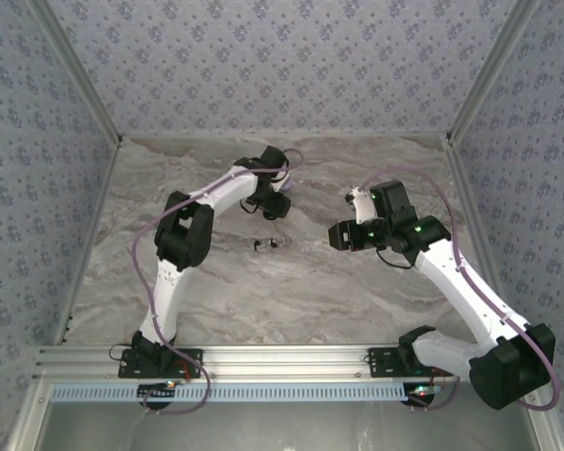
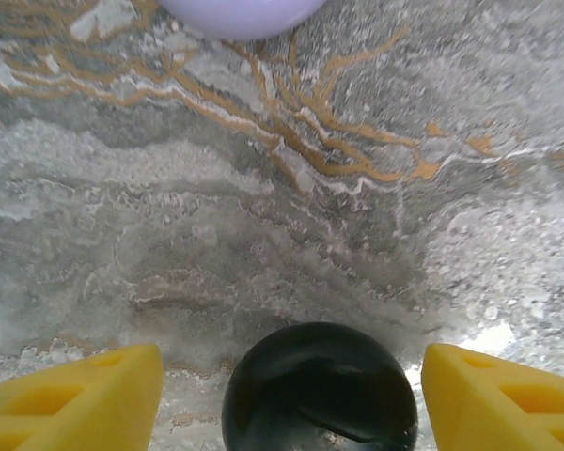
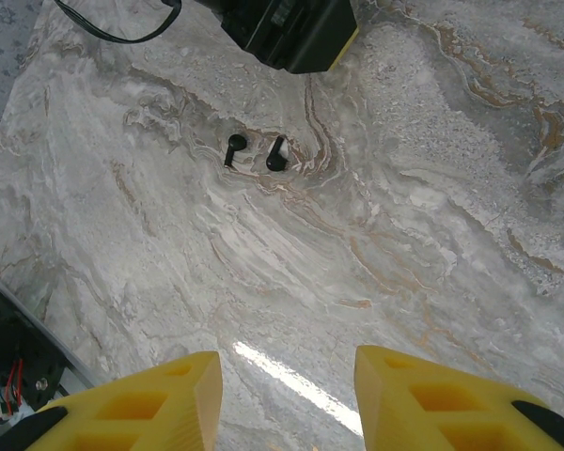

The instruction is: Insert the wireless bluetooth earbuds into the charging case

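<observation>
Case (image 2: 320, 390) between spread left claw (image 2: 291, 399) tips, marble (image 2: 263, 188) beyond

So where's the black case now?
Left wrist view, bottom centre: the case sits between the left gripper's open fingers, a lilac disc beyond it.

Pale lilac disc (image 2: 240, 13) lying on grey marble tabletop (image 1: 291, 282), patterned walls (image 1: 263, 66) around tabletop, aluminium rail (image 1: 282, 361) along its near edge.
</observation>
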Robot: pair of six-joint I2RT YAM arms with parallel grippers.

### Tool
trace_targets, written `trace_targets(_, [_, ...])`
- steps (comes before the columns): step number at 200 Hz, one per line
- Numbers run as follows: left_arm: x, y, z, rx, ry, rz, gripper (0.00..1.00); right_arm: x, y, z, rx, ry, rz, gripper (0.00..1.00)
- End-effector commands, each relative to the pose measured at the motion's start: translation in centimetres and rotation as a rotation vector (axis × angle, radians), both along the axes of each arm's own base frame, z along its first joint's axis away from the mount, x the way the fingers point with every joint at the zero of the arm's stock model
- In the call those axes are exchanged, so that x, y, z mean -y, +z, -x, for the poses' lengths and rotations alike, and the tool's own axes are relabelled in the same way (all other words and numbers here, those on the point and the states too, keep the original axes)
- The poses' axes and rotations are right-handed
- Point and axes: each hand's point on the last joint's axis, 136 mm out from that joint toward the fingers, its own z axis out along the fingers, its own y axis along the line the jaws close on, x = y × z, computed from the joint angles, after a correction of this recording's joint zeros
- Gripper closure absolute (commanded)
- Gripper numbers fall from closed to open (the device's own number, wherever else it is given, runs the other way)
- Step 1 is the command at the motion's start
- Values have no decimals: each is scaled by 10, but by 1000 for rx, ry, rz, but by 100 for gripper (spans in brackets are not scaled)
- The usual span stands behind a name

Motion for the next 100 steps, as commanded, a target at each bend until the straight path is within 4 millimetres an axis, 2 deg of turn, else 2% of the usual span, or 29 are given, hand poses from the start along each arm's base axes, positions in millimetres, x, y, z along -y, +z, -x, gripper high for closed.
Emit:
trace_targets(1, [-1,-2,1,-16,-19,-25,29,3,-4,-2,-10,-24,3,57])
trace_targets(40, [-3,-8,9,-54,-7,-25,37,3,-4,-2,-10,-23,3,57])
trace_targets(67, [-2,-2,12,-60,40,-9,48,4,-5,-3,-9,-28,8,57])
trace_targets(100, [7,7,18,-53,113,18,51,5,-8,-4,-11,-33,21,56])
